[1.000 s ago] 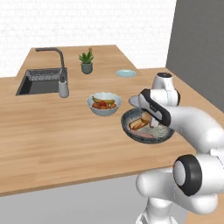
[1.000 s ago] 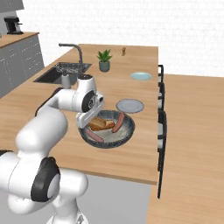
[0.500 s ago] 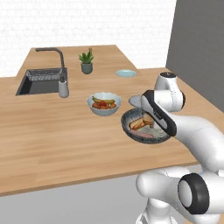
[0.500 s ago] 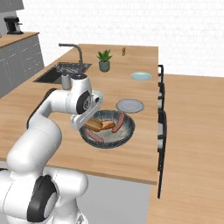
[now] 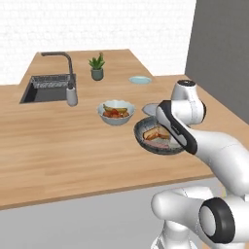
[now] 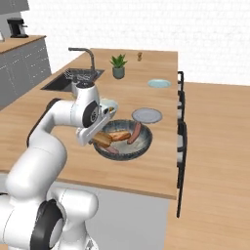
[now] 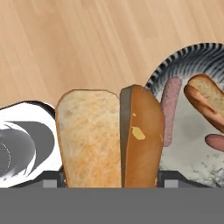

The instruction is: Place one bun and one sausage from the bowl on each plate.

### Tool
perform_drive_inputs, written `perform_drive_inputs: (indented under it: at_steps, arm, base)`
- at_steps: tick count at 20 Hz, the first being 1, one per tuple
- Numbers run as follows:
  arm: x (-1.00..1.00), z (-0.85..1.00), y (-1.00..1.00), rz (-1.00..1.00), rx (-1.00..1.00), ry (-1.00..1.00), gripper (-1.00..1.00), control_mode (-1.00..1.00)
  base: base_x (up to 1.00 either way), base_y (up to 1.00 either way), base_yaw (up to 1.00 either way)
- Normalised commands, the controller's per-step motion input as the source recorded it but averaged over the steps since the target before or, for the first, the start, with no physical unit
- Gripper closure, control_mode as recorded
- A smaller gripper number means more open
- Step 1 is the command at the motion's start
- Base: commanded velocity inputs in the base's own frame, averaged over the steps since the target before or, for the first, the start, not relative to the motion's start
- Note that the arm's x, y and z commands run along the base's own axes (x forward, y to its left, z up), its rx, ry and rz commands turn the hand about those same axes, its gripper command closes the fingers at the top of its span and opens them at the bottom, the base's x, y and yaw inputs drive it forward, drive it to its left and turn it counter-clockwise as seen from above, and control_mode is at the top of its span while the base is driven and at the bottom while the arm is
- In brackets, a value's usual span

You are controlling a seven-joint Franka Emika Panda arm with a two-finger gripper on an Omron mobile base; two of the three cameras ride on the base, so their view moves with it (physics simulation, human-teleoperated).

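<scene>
The tool [image 7: 109, 181] is apparently gripping a bun [image 7: 109, 135] upright above the bowl [image 6: 124, 141]; the nearest plate [image 6: 147, 115] is lying upper right.

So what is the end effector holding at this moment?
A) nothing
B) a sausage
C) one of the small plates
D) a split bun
D: in the hand view the bun sits between the end effector fingertips, with the bowl off to the side, its sausages lying inside.

dk grey ribbed bowl [image 6: 122, 144], tan bun [image 7: 109, 138]
</scene>
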Motion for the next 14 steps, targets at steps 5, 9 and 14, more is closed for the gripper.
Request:
perform_drive_inputs:
  at_steps: [5,9,14]
  arm:
    - [0.00,0.00,0.00,0.00,0.00,0.00,1.00,1.00]
    - [0.00,0.00,0.00,0.00,0.00,0.00,1.00,1.00]
    - [0.00,0.00,0.00,0.00,0.00,0.00,1.00,1.00]
  base:
    - [-0.70,-0.34,0.08]
    - [-0.06,-0.86,0.01]
    - [0.00,-0.95,0.02]
